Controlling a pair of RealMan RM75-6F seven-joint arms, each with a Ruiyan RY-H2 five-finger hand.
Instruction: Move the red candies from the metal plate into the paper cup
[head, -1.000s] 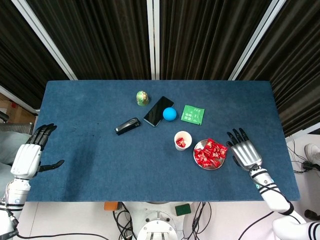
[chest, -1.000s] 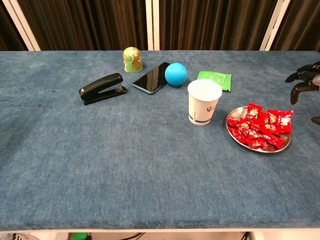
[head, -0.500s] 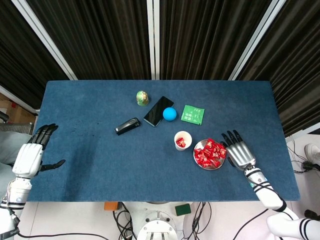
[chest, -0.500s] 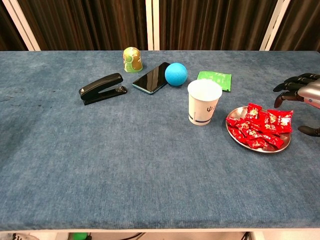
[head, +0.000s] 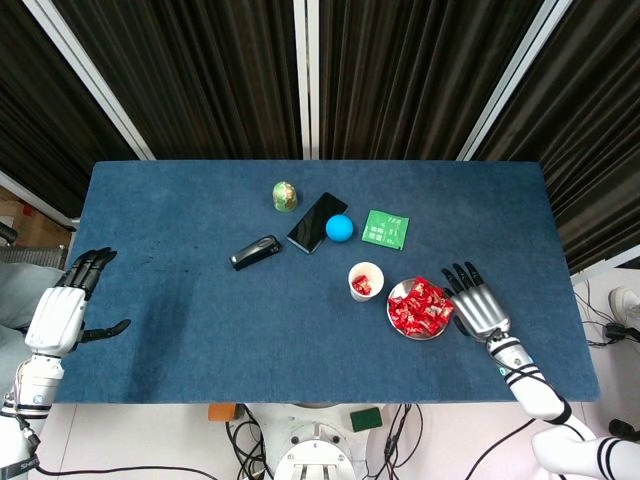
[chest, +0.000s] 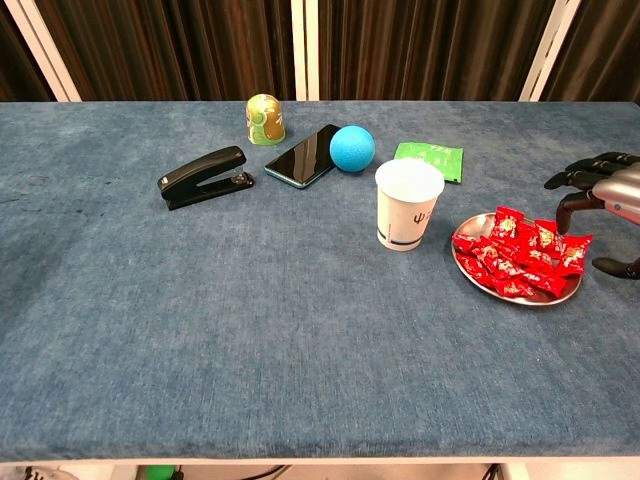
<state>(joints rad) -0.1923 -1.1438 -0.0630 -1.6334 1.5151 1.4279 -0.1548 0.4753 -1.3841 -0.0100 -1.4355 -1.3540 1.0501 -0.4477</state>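
Observation:
Several red candies lie heaped on the metal plate at the table's front right. Just left of the plate stands the white paper cup, with one red candy showing inside it in the head view. My right hand hovers at the plate's right rim with its fingers spread and pointing at the candies; it holds nothing. My left hand hangs open over the table's left edge, seen only in the head view.
A black stapler, a dark phone, a blue ball, a green packet and a small green-and-yellow pot lie behind the cup.
My right hand has moved left toward the plate, and its fingers now reach the plate's right rim. The left hand has stayed put.

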